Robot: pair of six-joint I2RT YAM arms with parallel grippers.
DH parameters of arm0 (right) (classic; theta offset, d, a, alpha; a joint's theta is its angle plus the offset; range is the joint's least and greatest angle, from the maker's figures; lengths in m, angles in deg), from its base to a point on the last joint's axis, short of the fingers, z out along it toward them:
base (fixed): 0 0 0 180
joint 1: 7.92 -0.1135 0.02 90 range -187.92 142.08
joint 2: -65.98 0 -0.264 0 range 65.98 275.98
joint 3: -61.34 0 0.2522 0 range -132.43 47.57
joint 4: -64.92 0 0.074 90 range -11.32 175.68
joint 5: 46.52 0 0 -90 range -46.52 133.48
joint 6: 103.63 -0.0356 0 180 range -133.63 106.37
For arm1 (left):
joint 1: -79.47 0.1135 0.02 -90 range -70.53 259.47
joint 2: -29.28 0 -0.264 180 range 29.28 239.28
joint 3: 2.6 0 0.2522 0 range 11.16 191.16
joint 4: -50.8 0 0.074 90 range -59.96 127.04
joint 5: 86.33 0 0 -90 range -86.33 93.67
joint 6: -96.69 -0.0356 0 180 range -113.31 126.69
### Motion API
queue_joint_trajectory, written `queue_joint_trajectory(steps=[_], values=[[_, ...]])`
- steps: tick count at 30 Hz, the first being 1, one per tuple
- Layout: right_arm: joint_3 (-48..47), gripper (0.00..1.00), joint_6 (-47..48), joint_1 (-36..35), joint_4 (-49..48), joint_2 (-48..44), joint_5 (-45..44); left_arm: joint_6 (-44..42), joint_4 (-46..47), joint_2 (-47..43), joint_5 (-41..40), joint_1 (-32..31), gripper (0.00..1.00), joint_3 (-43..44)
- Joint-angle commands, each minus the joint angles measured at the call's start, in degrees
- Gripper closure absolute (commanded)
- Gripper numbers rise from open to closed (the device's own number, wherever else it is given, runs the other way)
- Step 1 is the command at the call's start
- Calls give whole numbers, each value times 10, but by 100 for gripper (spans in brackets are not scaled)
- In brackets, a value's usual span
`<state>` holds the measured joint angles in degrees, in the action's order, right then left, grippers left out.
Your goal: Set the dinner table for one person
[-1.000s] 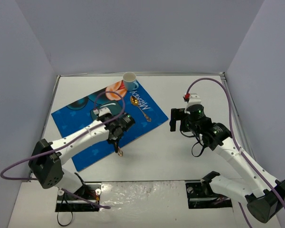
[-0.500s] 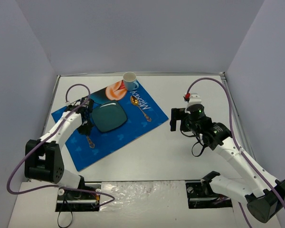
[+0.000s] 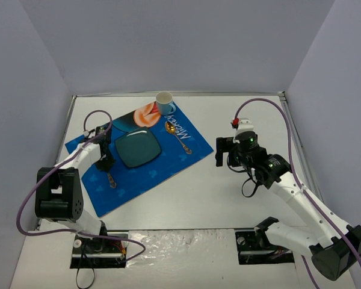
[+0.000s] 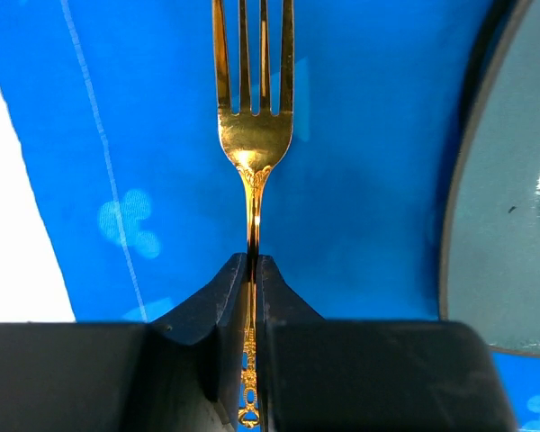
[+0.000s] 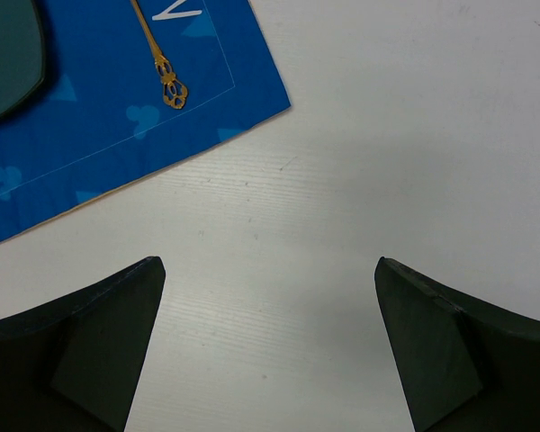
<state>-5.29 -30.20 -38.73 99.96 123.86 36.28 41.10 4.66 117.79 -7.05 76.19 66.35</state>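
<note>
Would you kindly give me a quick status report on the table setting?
Left hand shut on fork, over placemat beside plate. Right hand open above dinner table. Nothing blocking.

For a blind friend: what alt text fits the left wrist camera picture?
The left gripper pinches the handle of a gold fork, tines pointing away, over a blue placemat. The edge of a teal plate shows at right, white table at left.

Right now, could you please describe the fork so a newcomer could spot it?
Find the blue placemat on the left half of the white table; a dark square plate sits on it. Left of the plate is the gold fork, its handle pinched in the left tool. The gold spoon, right of the plate, has no prongs.
</note>
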Motion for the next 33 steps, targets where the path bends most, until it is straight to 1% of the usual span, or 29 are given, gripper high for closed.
queue_joint_trajectory(steps=[1,9,20,23,24,28,29,31,33], values=[[-14,0,6,4,-18,10,-14,-12,49,3,-1,8,100,-3],[-12,0,10,6,-18,6,-19,17,79,-1,0,23,100,-34],[-11,0,7,8,-18,7,-12,28,100,-12,5,30,100,-62],[-13,0,9,8,-18,4,-13,30,102,-15,6,48,100,-67],[-14,0,9,8,-18,3,-14,31,100,-16,6,48,98,-67],[-18,0,10,8,-18,0,-14,35,94,-23,8,47,85,-70],[-19,0,11,8,-18,-2,-14,40,88,-30,11,48,80,-70],[-23,0,11,8,-18,-5,-14,47,72,-46,10,48,73,-66],[-28,0,12,8,-18,-13,-14,56,45,-79,6,47,64,-59]])
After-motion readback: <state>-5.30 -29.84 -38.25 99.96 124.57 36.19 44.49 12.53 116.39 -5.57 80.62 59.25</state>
